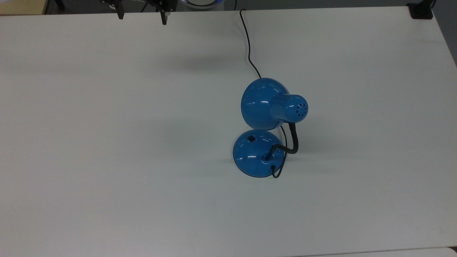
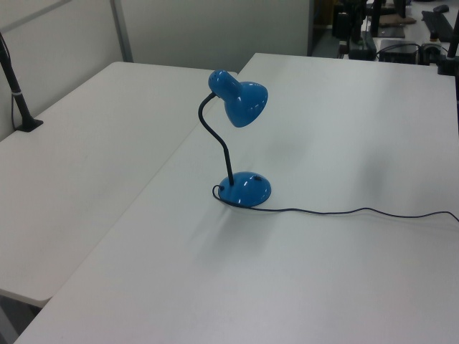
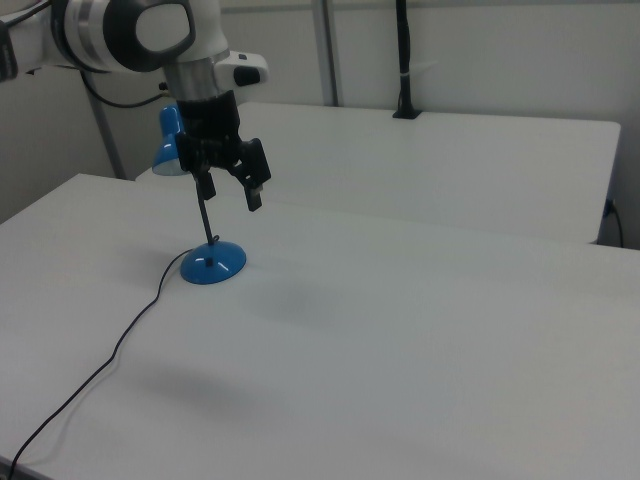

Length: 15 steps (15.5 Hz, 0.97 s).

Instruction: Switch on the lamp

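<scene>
The glossy blue lamp stands right of the table's middle in the top view. Its domed base carries a small black switch, and a black gooseneck holds the vented shade above. My gripper hangs open at the top view's upper edge, far from the lamp, with nothing between its fingers. In the right view the gripper hovers high in front of the lamp, partly hiding the shade. The left view shows the lamp upright with its base on the table.
The black cord runs from the base to the table's far edge in the top view. The white table adjoins a second table. A black clamp post stands on that second table.
</scene>
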{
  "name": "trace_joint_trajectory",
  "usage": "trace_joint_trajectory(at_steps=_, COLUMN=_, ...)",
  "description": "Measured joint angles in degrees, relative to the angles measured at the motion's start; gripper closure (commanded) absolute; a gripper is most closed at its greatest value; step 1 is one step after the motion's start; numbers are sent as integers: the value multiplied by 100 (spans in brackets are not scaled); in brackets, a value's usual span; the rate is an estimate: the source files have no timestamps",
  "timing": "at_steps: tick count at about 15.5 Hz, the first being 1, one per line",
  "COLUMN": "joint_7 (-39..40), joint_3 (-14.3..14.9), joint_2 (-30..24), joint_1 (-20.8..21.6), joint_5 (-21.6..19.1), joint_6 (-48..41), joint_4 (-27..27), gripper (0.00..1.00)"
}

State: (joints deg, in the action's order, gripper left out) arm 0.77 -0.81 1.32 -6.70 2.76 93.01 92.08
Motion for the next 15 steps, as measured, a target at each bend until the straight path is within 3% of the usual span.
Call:
trace_joint_trajectory(at_steps=13, joint_7=87, joint_3=0, joint_2=43, joint_1=19, joint_5=-17, joint_6=0, joint_4=-21, gripper=0)
trace_joint_trajectory(at_steps=15, joint_7=89, joint_3=0, joint_2=46, joint_1=19, joint_5=-24, joint_6=0, joint_4=-21, gripper=11)
